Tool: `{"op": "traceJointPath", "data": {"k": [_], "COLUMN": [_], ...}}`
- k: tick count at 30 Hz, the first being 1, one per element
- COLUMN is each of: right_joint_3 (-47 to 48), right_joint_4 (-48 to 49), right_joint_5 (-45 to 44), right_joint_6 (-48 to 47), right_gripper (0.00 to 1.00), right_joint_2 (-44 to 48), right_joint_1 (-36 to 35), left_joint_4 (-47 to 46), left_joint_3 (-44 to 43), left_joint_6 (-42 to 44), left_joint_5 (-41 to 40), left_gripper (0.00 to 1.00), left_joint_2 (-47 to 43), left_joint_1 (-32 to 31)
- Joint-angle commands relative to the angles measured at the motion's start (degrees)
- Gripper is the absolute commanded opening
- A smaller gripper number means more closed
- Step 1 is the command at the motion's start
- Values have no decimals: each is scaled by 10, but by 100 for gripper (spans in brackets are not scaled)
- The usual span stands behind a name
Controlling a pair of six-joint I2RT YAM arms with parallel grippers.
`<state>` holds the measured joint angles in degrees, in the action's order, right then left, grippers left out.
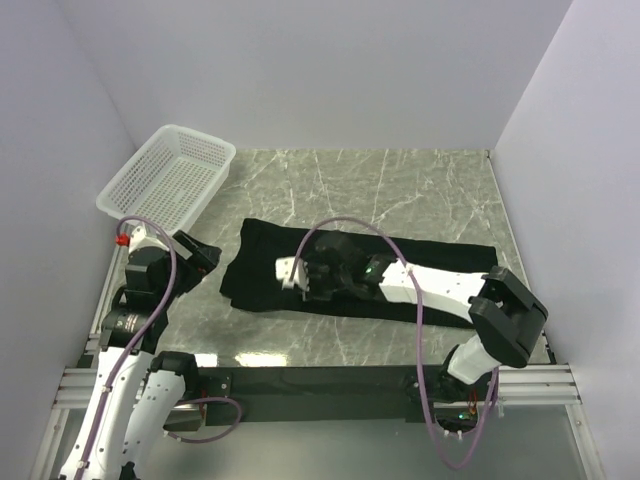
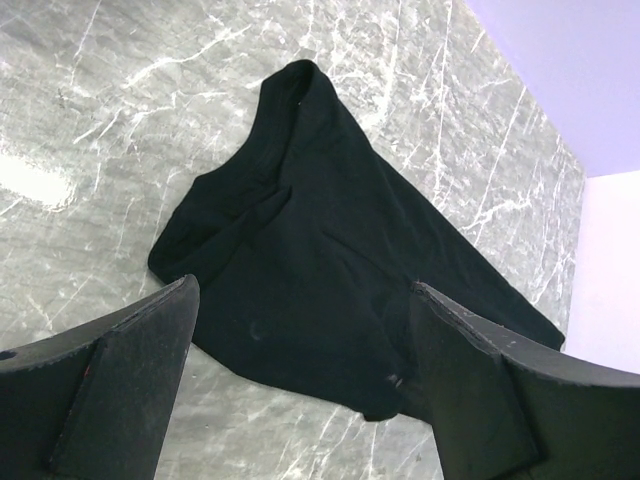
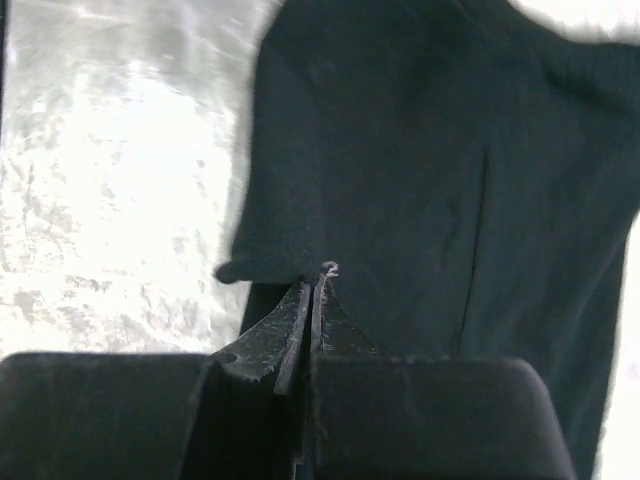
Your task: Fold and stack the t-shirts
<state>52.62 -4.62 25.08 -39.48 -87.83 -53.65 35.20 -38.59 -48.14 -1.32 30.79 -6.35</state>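
The black t-shirt [image 1: 258, 268] lies as a long band on the marble worktop [image 1: 400, 180]. Its middle is hidden under the right arm [image 1: 430, 288]. The right fingers [image 3: 285, 325] are pressed together at a curled edge of the cloth (whether they catch any cloth, I cannot tell). The left fingers [image 2: 130, 370] are spread wide, just beside the shirt's left end. A white basket [image 1: 170, 180] stands far left, apart.

One black t-shirt [image 1: 262, 268] is on the one table [image 1: 400, 185], along with one white plastic mesh basket [image 1: 170, 178]. There are two robot arms, the left arm [image 1: 135, 295] and the right arm [image 1: 445, 290]. There are two hands, the left hand [image 1: 203, 256] and the right hand [image 1: 292, 272].
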Motion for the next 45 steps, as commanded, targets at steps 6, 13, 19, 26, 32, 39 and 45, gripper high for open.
{"op": "traceJointPath", "data": {"k": [6, 13, 19, 26, 32, 39, 45], "right_joint_3": [16, 114, 139, 186, 177, 143, 140], "right_joint_4": [-1, -99, -96, -186, -286, -304, -310], "right_joint_5": [28, 72, 50, 113, 154, 182, 202], "right_joint_6": [212, 332, 292, 136, -12, -11, 15], "right_gripper": [0, 35, 55, 58, 61, 61, 61], "right_joint_2": [-19, -114, -74, -64, -45, 13, 45], "right_joint_1": [107, 184, 191, 210, 221, 237, 266], "left_joint_4": [-21, -39, -47, 14, 19, -31, -72], "left_joint_3": [-2, 10, 31, 39, 55, 83, 98], "left_joint_6": [17, 21, 10, -6, -21, -61, -73], "left_joint_5": [18, 57, 136, 163, 183, 176, 142], "left_gripper": [91, 91, 88, 73, 69, 65, 57], "left_joint_2": [12, 31, 85, 174, 215, 275, 323], "left_joint_1": [3, 3, 3, 3, -17, -74, -101]}}
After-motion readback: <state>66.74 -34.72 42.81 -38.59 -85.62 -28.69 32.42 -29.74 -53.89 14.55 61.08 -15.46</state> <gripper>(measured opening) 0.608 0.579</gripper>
